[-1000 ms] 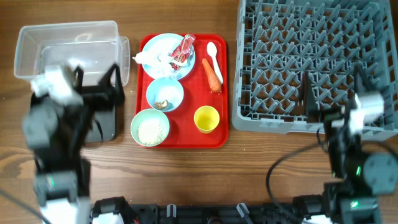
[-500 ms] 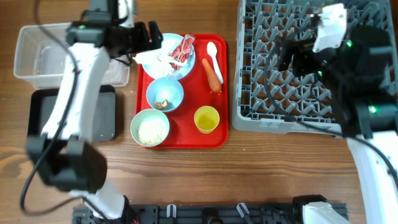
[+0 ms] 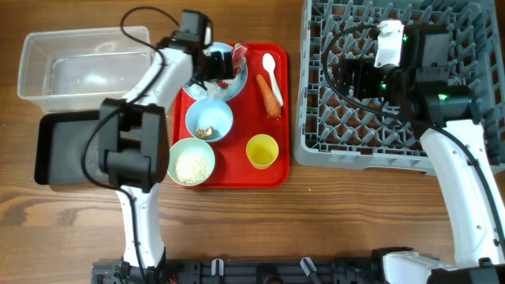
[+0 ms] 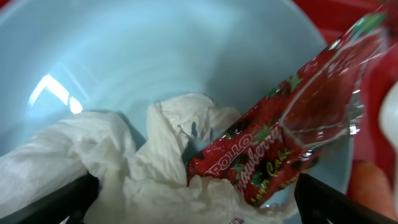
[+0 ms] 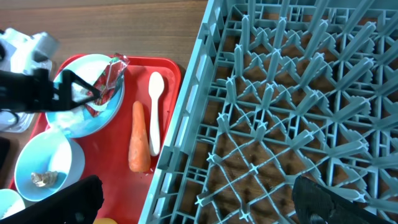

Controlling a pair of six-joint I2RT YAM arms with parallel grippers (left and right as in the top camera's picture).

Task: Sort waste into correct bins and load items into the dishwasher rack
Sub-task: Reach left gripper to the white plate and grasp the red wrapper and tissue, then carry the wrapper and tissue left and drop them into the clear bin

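Note:
My left gripper (image 3: 215, 66) is open, low over the pale blue plate (image 4: 155, 56), its fingers (image 4: 199, 211) either side of the crumpled white tissue (image 4: 124, 168) and the red-and-white wrapper (image 4: 292, 130). My right gripper (image 3: 351, 79) is open and empty above the left part of the grey dishwasher rack (image 3: 394, 118); in the right wrist view it (image 5: 199, 205) hangs over the rack's edge. On the red tray (image 3: 237, 175) lie the carrot (image 3: 270, 95), white spoon (image 3: 270, 69), blue bowl (image 3: 209, 118) with a brown bit, green bowl (image 3: 191, 162) with rice, and yellow cup (image 3: 262, 151).
The clear tub (image 3: 79, 67) stands at the far left, with the black tray (image 3: 67, 150) in front of it. The left arm's links stretch over the black tray and the tray's left edge. Cables loop above the rack.
The left gripper has moved right, off the clear tub and down onto the plate. The right gripper has moved left and lower over the rack's left part.

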